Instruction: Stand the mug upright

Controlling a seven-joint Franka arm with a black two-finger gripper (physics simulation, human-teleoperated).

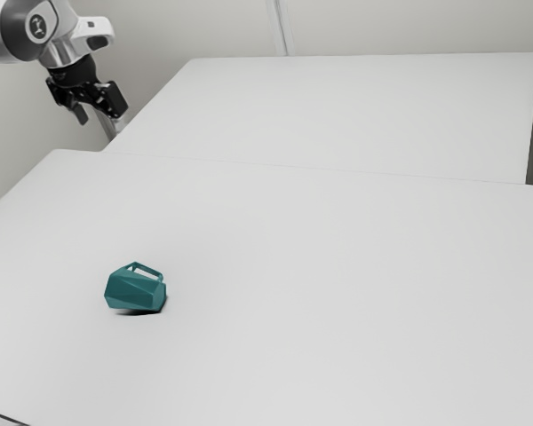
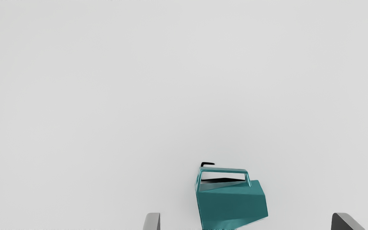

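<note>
Two fingers [image 2: 152,223] are counted on one black gripper [image 1: 102,118]; they are found spread wide, with a broad gap between them. Only the tips are included at the border of the wrist view, the rest being cut off.

One mug [image 2: 233,206], teal and faceted, is recorded. In the wrist view it is seen in line with the gap, a little nearer to one finger than to the other, and touched by neither. In the exterior view it is found well apart from the jaws and lower than they are, laid on its side on the table [image 1: 338,293]. One handle [image 2: 223,170] is noted, turned uppermost. Part of the mug's body is cut off at the border of the wrist view, and its inside is hidden in both views. Two dark patches of shadow [image 2: 224,180] are made out at the handle's side, one of them seen through its loop.

Farther from the jaws, one second pale surface [image 1: 338,115] is noted beyond the table, its near part hidden by the tabletop. One thin dark line [image 1: 4,417] is cut off at the exterior view's lower left corner; what it belongs to cannot be told.
</note>
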